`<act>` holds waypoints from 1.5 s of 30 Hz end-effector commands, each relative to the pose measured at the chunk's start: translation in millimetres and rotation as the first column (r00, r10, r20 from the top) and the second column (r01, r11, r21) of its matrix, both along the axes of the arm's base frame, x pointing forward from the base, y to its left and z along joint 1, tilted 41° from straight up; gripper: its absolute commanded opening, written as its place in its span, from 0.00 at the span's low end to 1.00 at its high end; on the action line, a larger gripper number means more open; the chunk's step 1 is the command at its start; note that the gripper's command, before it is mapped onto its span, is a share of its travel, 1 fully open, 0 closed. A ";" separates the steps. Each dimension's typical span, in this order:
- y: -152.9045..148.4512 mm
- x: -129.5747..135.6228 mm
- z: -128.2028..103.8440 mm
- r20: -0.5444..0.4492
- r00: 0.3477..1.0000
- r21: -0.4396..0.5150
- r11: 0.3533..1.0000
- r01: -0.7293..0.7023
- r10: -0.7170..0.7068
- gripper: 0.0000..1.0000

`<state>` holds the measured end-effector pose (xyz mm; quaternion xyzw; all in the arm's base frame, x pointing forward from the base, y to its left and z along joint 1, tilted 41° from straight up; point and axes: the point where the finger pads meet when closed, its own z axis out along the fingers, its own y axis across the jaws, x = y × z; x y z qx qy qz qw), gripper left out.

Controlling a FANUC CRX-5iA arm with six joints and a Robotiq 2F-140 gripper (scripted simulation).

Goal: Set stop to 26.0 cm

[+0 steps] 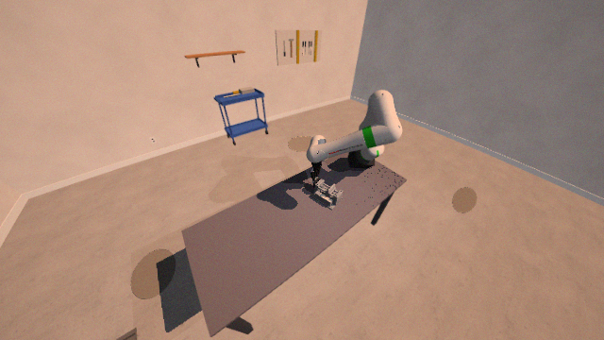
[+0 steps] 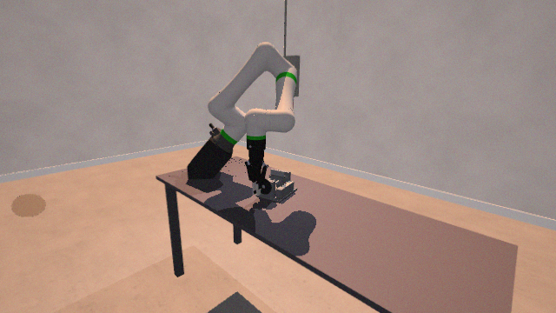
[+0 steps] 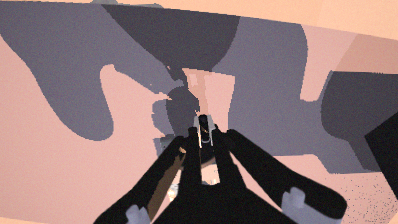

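Observation:
A small grey stop fixture (image 1: 326, 196) stands on the dark table near the arm's base; it also shows in the exterior view (image 2: 278, 184). Its round handwheel (image 2: 263, 188) faces the table's near edge. My gripper (image 2: 260, 180) comes down on the wheel from above and is shut on the handwheel's handle. In the wrist view the black fingers pinch a small pale grey handle (image 3: 204, 127) between their tips. The fixture's scale and stop are too small to read.
The arm's dark base (image 2: 208, 162) stands at the table's corner behind the fixture. The long table (image 1: 283, 227) runs away from the arm. A blue cart (image 1: 241, 114) stands by the far wall.

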<state>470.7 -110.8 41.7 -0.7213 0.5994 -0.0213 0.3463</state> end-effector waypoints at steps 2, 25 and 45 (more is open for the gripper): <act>-2.0 -3.8 1.3 0.000 1.000 0.000 1.000 0.000 0.000 0.04; -9.2 -14.6 9.8 0.000 1.000 0.000 1.000 0.000 0.000 0.04; -13.7 -18.2 17.6 0.000 1.000 0.000 1.000 0.000 0.000 0.04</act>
